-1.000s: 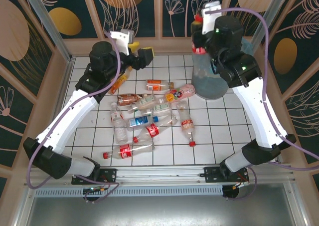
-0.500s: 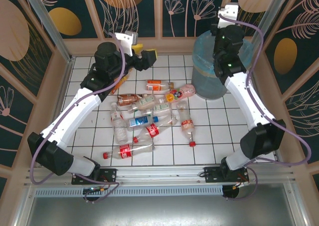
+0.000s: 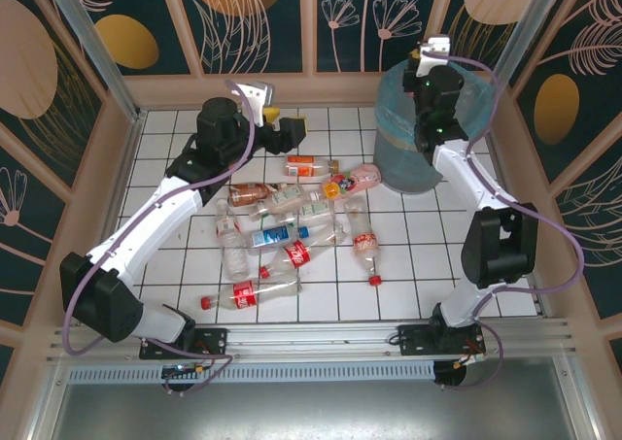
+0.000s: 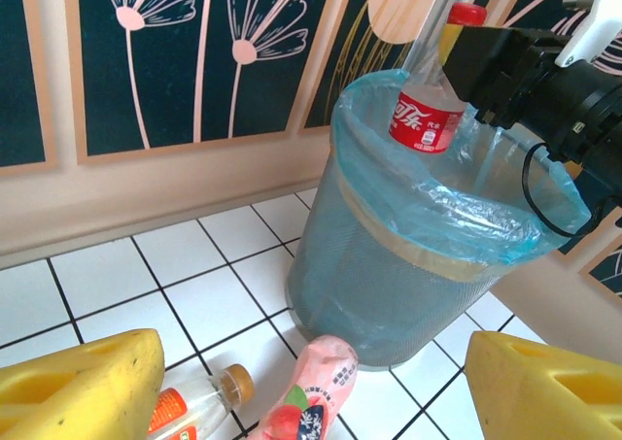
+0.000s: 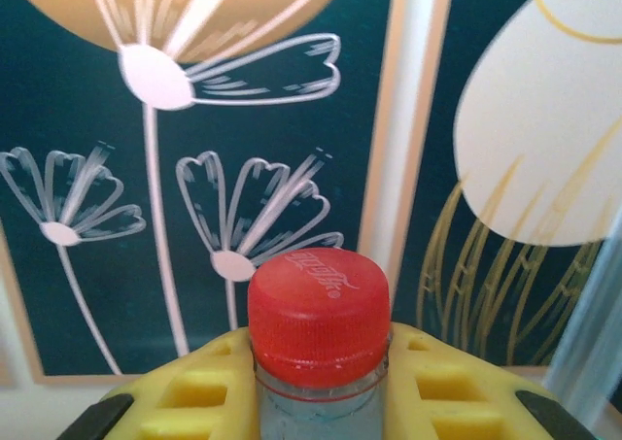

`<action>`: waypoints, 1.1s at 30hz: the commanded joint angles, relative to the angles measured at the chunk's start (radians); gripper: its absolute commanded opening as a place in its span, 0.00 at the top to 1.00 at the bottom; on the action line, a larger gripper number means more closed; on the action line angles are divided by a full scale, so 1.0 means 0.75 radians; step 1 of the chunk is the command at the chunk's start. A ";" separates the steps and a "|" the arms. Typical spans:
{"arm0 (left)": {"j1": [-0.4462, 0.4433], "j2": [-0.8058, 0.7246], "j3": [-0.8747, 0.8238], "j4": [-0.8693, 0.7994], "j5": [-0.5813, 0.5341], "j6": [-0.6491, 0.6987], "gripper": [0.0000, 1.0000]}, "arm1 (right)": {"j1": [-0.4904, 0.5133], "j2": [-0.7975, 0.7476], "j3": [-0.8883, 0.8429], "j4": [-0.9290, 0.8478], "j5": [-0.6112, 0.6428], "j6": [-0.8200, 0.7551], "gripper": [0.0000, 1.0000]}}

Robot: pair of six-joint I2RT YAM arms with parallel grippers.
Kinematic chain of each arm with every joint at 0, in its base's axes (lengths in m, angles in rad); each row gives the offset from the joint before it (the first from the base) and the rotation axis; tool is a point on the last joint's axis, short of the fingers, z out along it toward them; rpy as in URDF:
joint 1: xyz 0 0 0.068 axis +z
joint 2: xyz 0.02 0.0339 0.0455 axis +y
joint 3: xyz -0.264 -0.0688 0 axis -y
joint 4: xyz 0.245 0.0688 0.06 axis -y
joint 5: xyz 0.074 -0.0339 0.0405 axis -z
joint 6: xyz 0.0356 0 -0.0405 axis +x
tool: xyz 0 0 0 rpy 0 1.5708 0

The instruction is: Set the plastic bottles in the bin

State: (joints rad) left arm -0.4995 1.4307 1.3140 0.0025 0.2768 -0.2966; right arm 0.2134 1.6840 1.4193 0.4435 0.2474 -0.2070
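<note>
Firmly, the right hand [image 5: 316,396] is closed on a red-capped bottle [image 5: 318,309], its yellow moulded fingers [image 5: 146,406] pressing the neck from both sides just under the cap; raised script crosses the cap's top, too fine to read for certain; from the left wrist the bottle is clear plastic with a red label carrying white characters, and it hangs upright over the open mouth of the bin [image 4: 389,285]. That bin is round, grey-blue and mesh-textured, lined with a thin translucent blue bag [image 4: 466,207] folded over its rim; what lies inside cannot be made out. The left hand [image 4: 311,387] stands wide open and empty, its yellow fingers far apart, high over the desk [image 3: 437,255] of white square tiles; between them lie a pink bottle [image 4: 306,406] with a fruit picture, touching the bin's foot, and an orange-labelled bottle [image 4: 199,411] with a brownish cap. Farther off, the other plastic bottles [image 3: 282,231] lie scattered on their sides mid-desk, mostly clear; red, blue and green labels show, their writing too small to read.
</note>
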 commanded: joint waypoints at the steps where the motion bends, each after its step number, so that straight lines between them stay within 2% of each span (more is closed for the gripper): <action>1: -0.003 -0.027 -0.018 0.064 -0.006 -0.001 0.19 | 0.043 -0.048 -0.055 0.155 -0.001 -0.041 1.00; 7: -0.003 -0.051 -0.039 0.062 -0.015 0.018 0.18 | 0.095 -0.007 -0.021 0.104 0.087 -0.037 1.00; 11: -0.003 -0.066 -0.050 0.058 -0.029 0.029 0.18 | 0.088 0.053 0.020 0.030 0.160 0.037 1.00; 18: -0.003 -0.076 -0.062 0.043 -0.035 0.046 0.18 | 0.057 0.125 0.091 -0.069 0.188 0.141 1.00; 22: -0.002 -0.071 -0.070 0.048 -0.032 0.047 0.17 | 0.045 0.151 0.092 -0.060 0.193 0.150 0.94; 25: -0.002 -0.074 -0.083 0.060 -0.029 0.048 0.17 | 0.043 0.160 0.092 -0.080 0.218 0.155 0.79; 26: -0.003 -0.076 -0.087 0.064 -0.031 0.046 0.17 | 0.043 0.155 0.084 -0.081 0.226 0.159 0.70; 27: -0.003 -0.077 -0.089 0.064 -0.033 0.048 0.16 | 0.043 0.146 0.075 -0.078 0.235 0.166 0.57; 28: -0.003 -0.075 -0.087 0.064 -0.033 0.050 0.16 | 0.044 0.133 0.062 -0.071 0.240 0.174 0.38; 29: -0.003 -0.072 -0.082 0.060 -0.033 0.055 0.16 | 0.043 0.119 0.054 -0.067 0.243 0.183 0.26; 33: -0.003 -0.062 -0.054 0.032 -0.036 0.067 0.16 | 0.047 0.069 0.063 -0.111 0.195 0.220 0.22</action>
State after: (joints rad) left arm -0.4995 1.3941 1.2526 0.0116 0.2539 -0.2699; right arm 0.2493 1.7927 1.4525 0.3729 0.3920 -0.0849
